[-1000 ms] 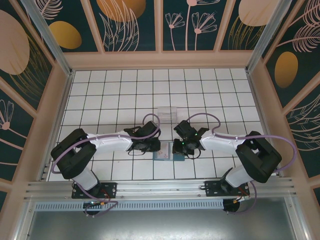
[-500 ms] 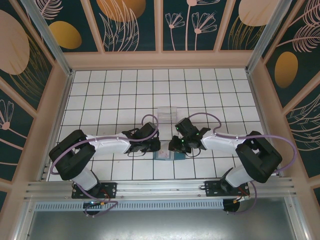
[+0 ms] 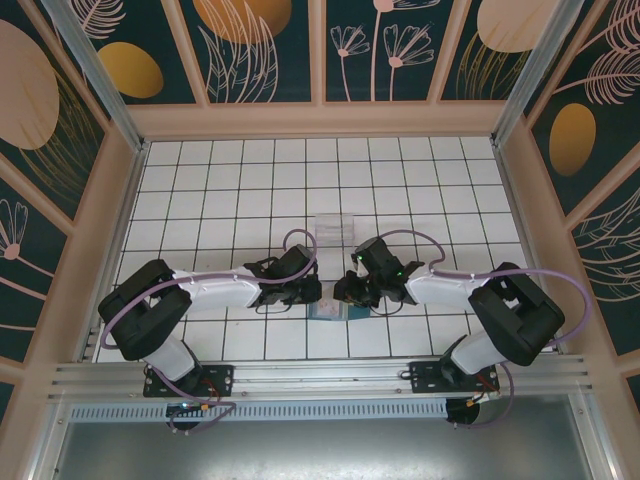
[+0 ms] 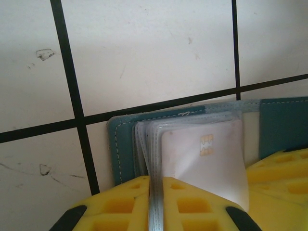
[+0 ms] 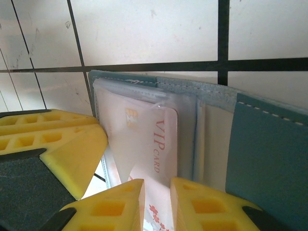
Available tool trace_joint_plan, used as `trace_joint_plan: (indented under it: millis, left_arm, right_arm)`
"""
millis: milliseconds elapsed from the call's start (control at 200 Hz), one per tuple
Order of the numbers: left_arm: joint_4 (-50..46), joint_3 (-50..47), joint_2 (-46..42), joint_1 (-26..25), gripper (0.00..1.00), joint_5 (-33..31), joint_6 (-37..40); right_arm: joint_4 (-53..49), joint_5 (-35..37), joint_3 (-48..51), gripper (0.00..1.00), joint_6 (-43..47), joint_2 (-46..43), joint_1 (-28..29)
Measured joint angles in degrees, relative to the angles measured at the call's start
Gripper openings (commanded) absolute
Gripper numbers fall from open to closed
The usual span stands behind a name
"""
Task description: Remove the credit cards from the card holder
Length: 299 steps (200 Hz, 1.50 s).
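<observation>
The slate-blue card holder [image 3: 328, 312] lies open on the tiles between both grippers. In the left wrist view its cover [image 4: 115, 144] fans out several clear sleeves, and my left gripper [image 4: 156, 179] is shut on the edge of a bunch of them. A white chip card [image 4: 207, 154] sits in a sleeve to the right. In the right wrist view the same white credit card [image 5: 159, 139], printed "VIP card", lies in its sleeve on the card holder [image 5: 264, 154]. My right gripper [image 5: 157, 182] stands over it, jaws slightly apart, the card's face showing through the gap.
A clear plastic box [image 3: 334, 226] stands on the tiles just behind the two grippers. The left gripper [image 3: 312, 294] and right gripper [image 3: 345, 292] nearly touch over the holder. Each wrist view shows the other gripper's yellow finger close by. A wooden rail borders the tiled floor.
The right gripper has swung left and closer over the card holder, its wrist turned. The left gripper has closed tighter on the sleeves and stayed in place.
</observation>
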State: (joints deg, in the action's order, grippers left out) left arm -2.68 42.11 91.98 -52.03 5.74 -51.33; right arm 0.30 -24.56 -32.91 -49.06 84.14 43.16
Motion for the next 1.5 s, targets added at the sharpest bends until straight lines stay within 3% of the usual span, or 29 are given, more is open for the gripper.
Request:
trace_joint_plan:
  millis: [996, 1496]
  left_arm:
    - [0.4, 0.7, 1.3, 0.0, 0.25, 0.5, 0.1]
    - [0.9, 0.9, 1.7, 0.2, 0.23, 1.4, 0.1]
  right_arm:
    - [1.4, 0.6, 2.7, 0.24, -1.0, -2.2, -1.5]
    - [3.3, -0.7, 2.9, 0.23, -1.1, -1.4, -1.5]
